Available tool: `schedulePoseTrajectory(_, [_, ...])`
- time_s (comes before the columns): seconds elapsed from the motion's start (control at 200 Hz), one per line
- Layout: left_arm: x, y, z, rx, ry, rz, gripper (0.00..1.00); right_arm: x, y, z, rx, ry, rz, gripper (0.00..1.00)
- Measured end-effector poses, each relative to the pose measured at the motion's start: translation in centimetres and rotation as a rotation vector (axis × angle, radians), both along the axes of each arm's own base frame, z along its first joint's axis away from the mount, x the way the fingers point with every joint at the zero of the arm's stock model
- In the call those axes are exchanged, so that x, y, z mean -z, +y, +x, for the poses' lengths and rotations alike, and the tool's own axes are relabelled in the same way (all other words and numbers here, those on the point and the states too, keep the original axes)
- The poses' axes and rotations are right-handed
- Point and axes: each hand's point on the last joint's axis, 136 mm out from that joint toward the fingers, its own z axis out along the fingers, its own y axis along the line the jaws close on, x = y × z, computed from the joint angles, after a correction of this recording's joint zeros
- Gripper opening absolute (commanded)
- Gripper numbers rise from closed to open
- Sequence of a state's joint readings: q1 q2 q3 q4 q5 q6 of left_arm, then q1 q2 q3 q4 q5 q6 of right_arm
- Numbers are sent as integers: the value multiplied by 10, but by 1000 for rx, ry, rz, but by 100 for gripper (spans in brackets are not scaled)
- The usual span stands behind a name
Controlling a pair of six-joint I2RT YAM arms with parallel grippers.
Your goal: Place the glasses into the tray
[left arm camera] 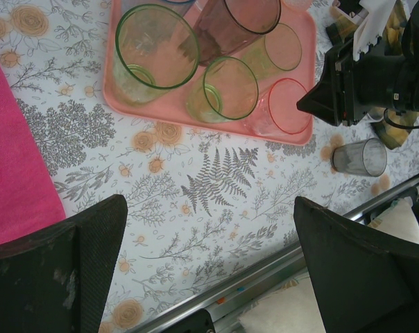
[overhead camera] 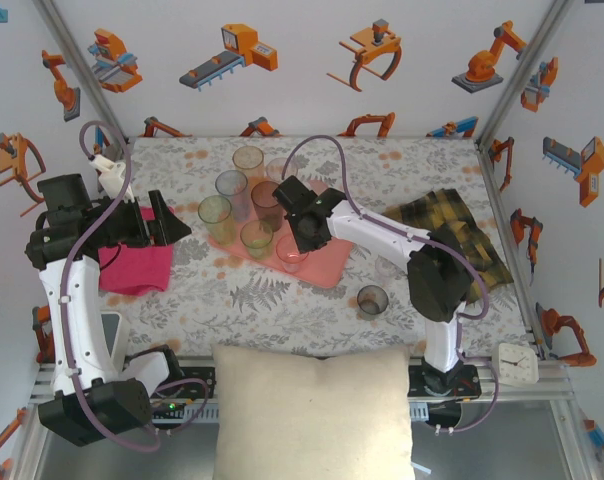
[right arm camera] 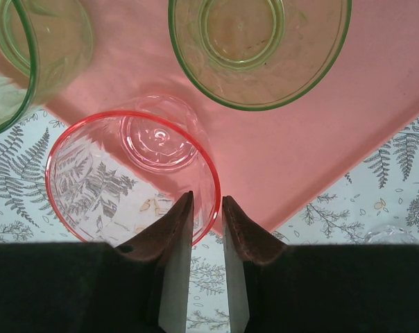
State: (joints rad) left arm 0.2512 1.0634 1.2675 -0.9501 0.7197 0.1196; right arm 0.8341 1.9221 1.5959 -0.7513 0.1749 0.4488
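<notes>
my left claw (left arm camera: 209, 205) hangs wide open and empty over the desk (left arm camera: 216, 173). a grey glass (overhead camera: 372, 300) sits near me, outside the tray (right arm camera: 300, 159). my right claw (right arm camera: 207, 201) is open a little, with the rim of the pink glass (right arm camera: 157, 142) between its tips, i think because that glass stands inside the tray's near corner. green glasses (right arm camera: 258, 48) stand further back.

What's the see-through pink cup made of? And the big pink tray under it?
The pink-tinted see-through cup looks like thin glossy plastic, maybe glass: the fern pattern shows through it. The flat salmon-pink tray looks like smooth matte plastic: even colour, no weave.
</notes>
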Motion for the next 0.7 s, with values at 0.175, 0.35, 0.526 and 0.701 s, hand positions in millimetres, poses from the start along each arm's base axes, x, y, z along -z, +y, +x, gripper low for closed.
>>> schedulePoseTrajectory(0.175, [0,0,0,0,0,0,97,0,0,0,1,2,2,25])
schedulePoseTrajectory(0.35, [0,0,0,0,0,0,97,0,1,0,-2,7,8,19])
schedulePoseTrajectory(0.526, [0,0,0,0,0,-1,97,0,1,0,0,16,19,17])
schedulePoseTrajectory(0.701, [0,0,0,1,-1,-2,97,0,2,1,5,16,27,24])
